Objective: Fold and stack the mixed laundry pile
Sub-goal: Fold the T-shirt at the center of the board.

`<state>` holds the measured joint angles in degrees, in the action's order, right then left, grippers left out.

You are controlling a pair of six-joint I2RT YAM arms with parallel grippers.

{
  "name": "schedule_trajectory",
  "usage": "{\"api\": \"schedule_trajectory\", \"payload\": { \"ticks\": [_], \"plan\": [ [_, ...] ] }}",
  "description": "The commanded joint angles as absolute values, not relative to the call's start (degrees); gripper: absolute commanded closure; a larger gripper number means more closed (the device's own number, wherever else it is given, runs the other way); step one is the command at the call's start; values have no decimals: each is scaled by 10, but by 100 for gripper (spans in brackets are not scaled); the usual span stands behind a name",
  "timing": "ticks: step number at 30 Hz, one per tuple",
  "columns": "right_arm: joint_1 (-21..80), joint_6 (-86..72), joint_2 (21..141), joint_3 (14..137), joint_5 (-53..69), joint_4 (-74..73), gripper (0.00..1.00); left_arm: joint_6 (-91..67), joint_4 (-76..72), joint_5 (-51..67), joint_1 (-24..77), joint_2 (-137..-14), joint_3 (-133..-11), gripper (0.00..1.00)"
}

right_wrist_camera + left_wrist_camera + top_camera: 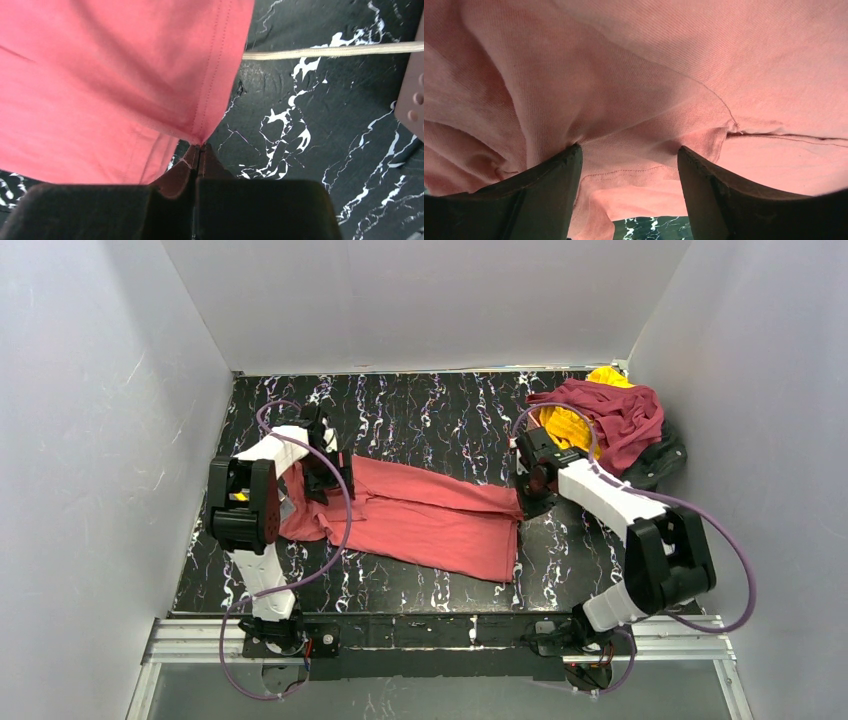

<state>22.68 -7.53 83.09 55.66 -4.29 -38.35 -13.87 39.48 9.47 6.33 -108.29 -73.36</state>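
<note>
Lying crumpled and partly folded across the middle of the desk, the salmon-red garment runs from left to right between the two arms, with a stitched hem along its right edge and soft creases at its left end. The left gripper is at that left end, its jaws standing apart with bunched cloth across the gap between them. The right gripper has its jaws closed on the garment's right corner, pinching the hem. The other clothes sit heaped in the far right corner: a dark maroon garment draped over a bright yellow garment, with a charcoal-black garment at the right side of the heap. A thin cream cord lies on the black, white-veined surface just beside the salmon cloth's right edge.
</note>
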Motion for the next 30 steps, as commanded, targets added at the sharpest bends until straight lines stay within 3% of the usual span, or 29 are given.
{"api": "schedule_trajectory", "payload": {
  "ticks": [1, 4, 8, 11, 20, 30],
  "plan": [
    [245, -89, 880, 598, -95, -460, 97, -127, 397, 61, 49, -1053, -729, 32],
    [264, -80, 891, 604, -52, -468, 78, -129, 383, 65, 49, -1030, -723, 31],
    [274, -95, 869, 618, -51, -469, 37, -135, 360, 70, 49, -996, -710, 30],
    [273, -110, 838, 638, -90, -471, 25, -151, 337, 78, 49, -967, -694, 29],
    [273, -73, 828, 656, 6, -290, 13, -210, 324, 116, 50, -976, -677, 29],
    [273, -62, 977, 684, 98, -188, 19, -206, 335, 117, 51, -1055, -699, 30]
  ]
}}
